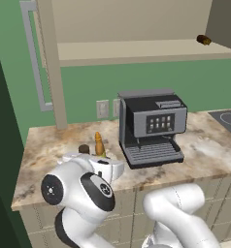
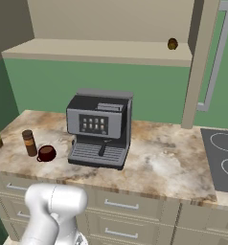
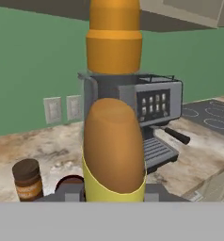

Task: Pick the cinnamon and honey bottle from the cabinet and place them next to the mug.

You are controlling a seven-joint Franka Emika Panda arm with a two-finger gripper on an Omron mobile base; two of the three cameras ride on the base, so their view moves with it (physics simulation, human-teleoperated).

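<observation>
Marble counter (image 2: 149,158) under the open cabinet (image 1: 137,51) — cinnamon (image 2: 29,142) already stands beside the mug (image 2: 46,153). Your claw (image 1: 99,157) is clamped on the honey bottle (image 3: 114,141), upright well above the counter in front of the mug — yet to be lowered.
</observation>
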